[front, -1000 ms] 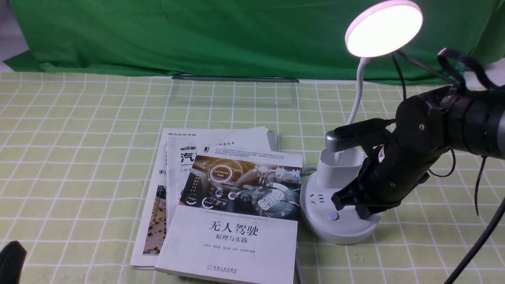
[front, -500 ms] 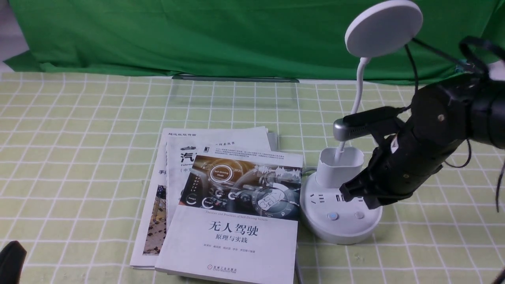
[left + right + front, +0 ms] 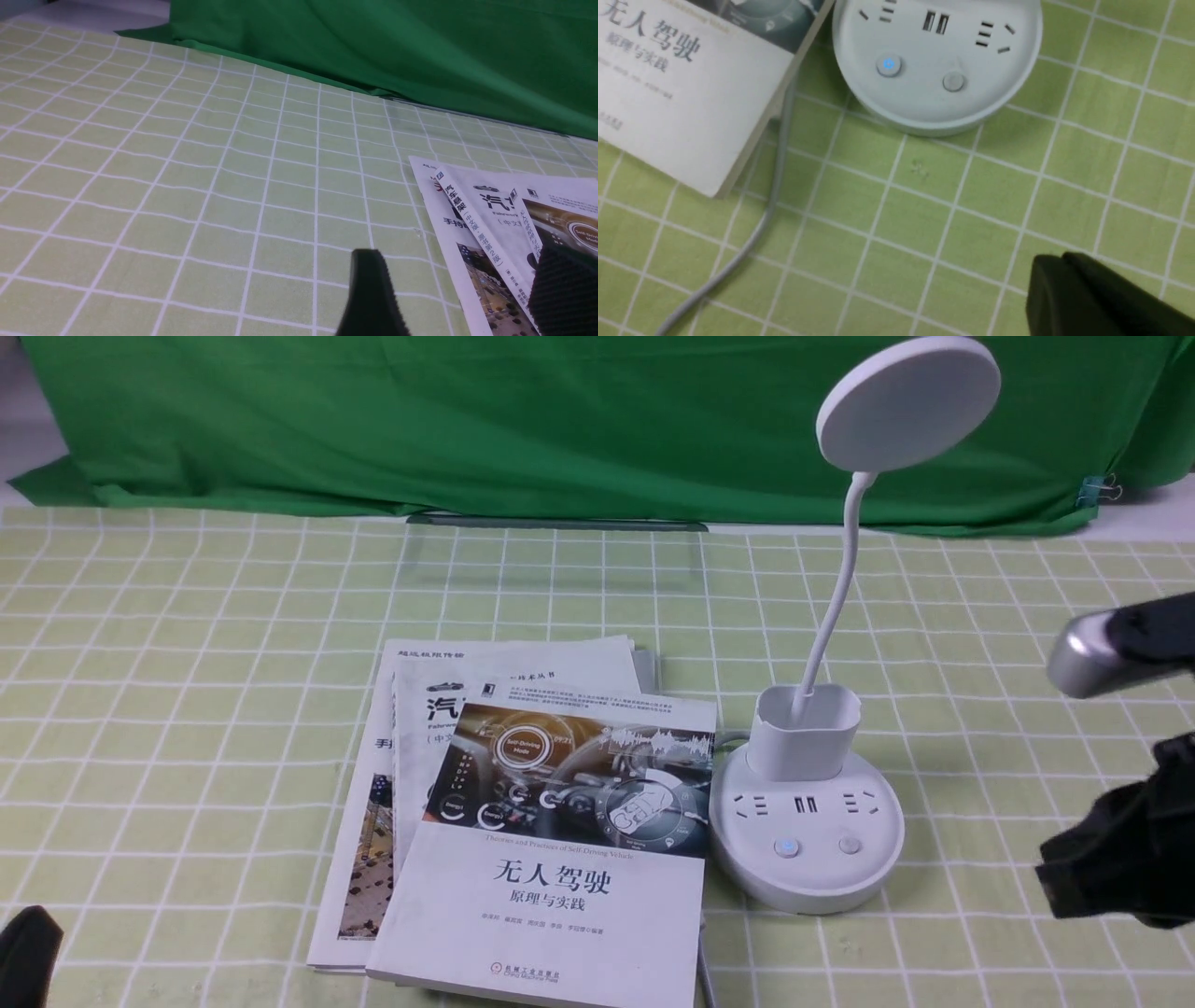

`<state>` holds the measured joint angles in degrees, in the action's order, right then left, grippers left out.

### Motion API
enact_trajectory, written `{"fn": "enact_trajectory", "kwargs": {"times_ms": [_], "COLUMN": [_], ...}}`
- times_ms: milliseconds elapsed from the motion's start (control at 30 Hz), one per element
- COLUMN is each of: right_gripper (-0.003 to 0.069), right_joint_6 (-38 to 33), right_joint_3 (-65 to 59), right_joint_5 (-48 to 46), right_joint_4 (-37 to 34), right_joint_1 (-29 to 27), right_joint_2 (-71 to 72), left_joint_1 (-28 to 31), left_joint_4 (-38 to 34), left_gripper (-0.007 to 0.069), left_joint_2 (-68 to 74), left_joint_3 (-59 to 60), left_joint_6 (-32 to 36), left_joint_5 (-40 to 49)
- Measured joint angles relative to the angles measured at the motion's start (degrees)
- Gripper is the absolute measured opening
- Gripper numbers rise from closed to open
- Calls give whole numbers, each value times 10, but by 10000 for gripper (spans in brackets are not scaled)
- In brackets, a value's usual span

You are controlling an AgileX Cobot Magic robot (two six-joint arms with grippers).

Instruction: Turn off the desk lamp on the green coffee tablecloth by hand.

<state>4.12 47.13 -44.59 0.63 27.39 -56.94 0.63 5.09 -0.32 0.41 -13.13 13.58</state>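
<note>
Light, bendy-necked lamp (image 3: 850, 560), probably; grip its cup (image 3: 803, 747), twelve o'clock on the base (image 3: 812, 873). Left jaws (image 3: 460, 254) apart; right jaws (image 3: 1057, 259), nearly shut.

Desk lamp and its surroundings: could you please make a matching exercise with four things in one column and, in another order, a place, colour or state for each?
1. lamp's disc head
2. left-hand button
3. backdrop cloth
4. right gripper

A. plain dark green
B. off the lamp, at the right of the front view
C. unlit
D. glowing blue

Pairs: 1-C, 2-D, 3-A, 4-B
</note>
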Motion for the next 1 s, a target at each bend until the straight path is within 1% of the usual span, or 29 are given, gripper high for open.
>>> {"fn": "enact_trajectory", "kwargs": {"times_ms": [200,267,300,333,400,467,500,567,600,633,733,767,833,1000], "right_gripper": [77,69,48,41,41,41,41,41,41,41,41,41,41,41], "right_joint_6": [2,2,1,1,0,-7,-9,-41,-41,-64,-93,-95,-98,-66], "right_joint_3": [-3,-3,-3,-7,-18,-72,-77,-156,-170,-225,-310,-316,-388,-463], "right_joint_5": [32,34,28,26,25,39,40,81,85,124,192,196,257,305], "right_joint_4": [0,1,2,7,18,24,25,33,33,34,34,34,34,34], "right_joint_1": [0,0,0,0,-2,-33,-36,-97,-102,-140,-192,-195,-229,-245], "right_joint_2": [75,88,105,119,143,211,218,310,316,365,434,439,496,540], "left_joint_1": [0,0,0,0,0,0,0,0,0,0,0,0,0,0], "left_joint_4": [0,0,0,0,0,0,0,0,0,0,0,0,0,0], "left_gripper": [410,410,410,410,410,410,410,410,410,410,410,410,410,410], "left_joint_2": [0,0,0,0,0,0,0,0,0,0,0,0,0,0], "left_joint_3": [0,0,0,0,0,0,0,0,0,0,0,0,0,0], "left_joint_6": [1,1,1,1,0,0,0,0,0,0,0,0,0,0], "left_joint_5": [0,0,0,0,0,0,0,0,0,0,0,0,0,0]}}
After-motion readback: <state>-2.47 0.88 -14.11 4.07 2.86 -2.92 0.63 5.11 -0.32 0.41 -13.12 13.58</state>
